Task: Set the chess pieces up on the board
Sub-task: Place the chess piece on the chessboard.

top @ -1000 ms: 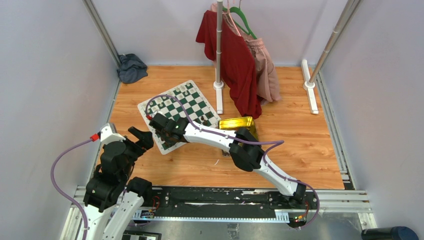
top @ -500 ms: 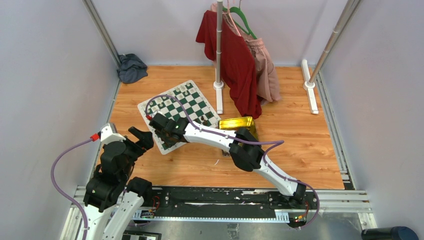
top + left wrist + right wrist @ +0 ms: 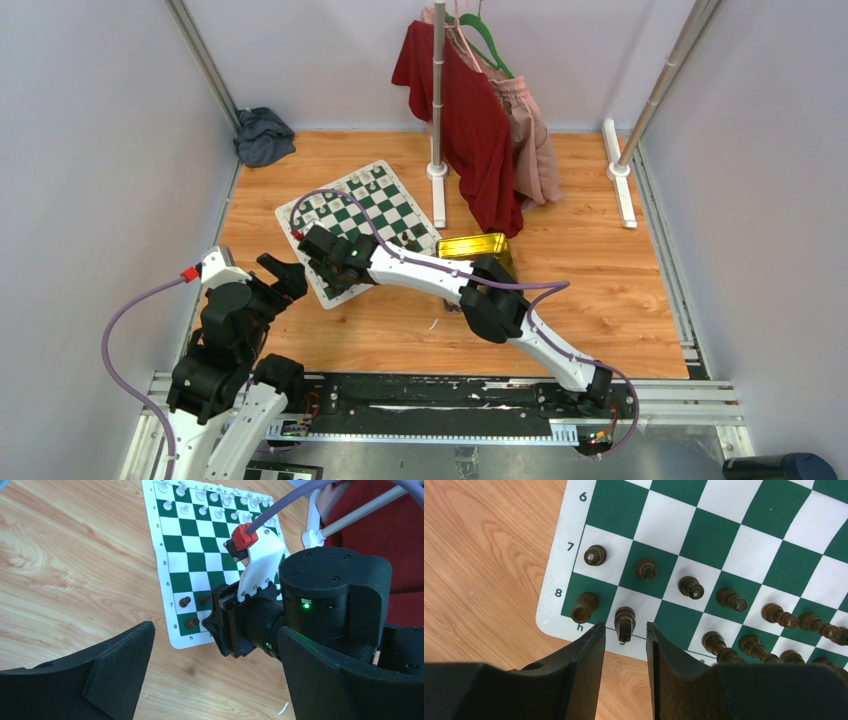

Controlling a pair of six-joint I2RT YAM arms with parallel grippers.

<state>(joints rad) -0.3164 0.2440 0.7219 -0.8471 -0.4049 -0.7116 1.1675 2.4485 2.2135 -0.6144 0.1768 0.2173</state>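
The board (image 3: 385, 205) lies flat on the wooden table (image 3: 600, 280), toward 9 o'clock from the table's middle. The right arm reaches across to the board's near corner. The right claw (image 3: 624, 630) hangs just over that corner, and its two fingers are apart. One dark brown piece (image 3: 624, 621) stands on the last row between the fingers, with a small gap on each side, so the claw is open and not holding it. At 9 o'clock of that piece, on the corner square, stands another dark piece (image 3: 584, 607). At 12 o'clock of these two stands a row of dark brown pawns (image 3: 645, 569), one on each square. More dark pieces (image 3: 744, 642) run off toward 3 o'clock along the board's edge, some leaning in the close view. The cream-white pieces (image 3: 204, 510) stand in two rows at the far side of the board. The left claw (image 3: 285, 275) hangs above the bare wood at 9 o'clock of the board's near corner. It is wide open and has nothing in it. A shiny gold tin (image 3: 475, 247) sits on the table at 3 o'clock of the board, just beside it. At 12 o'clock a red shirt (image 3: 460, 110) and a pink garment (image 3: 530, 140) hang on a rack. A dark grey cloth (image 3: 263, 135) lies bunched in the far left corner.
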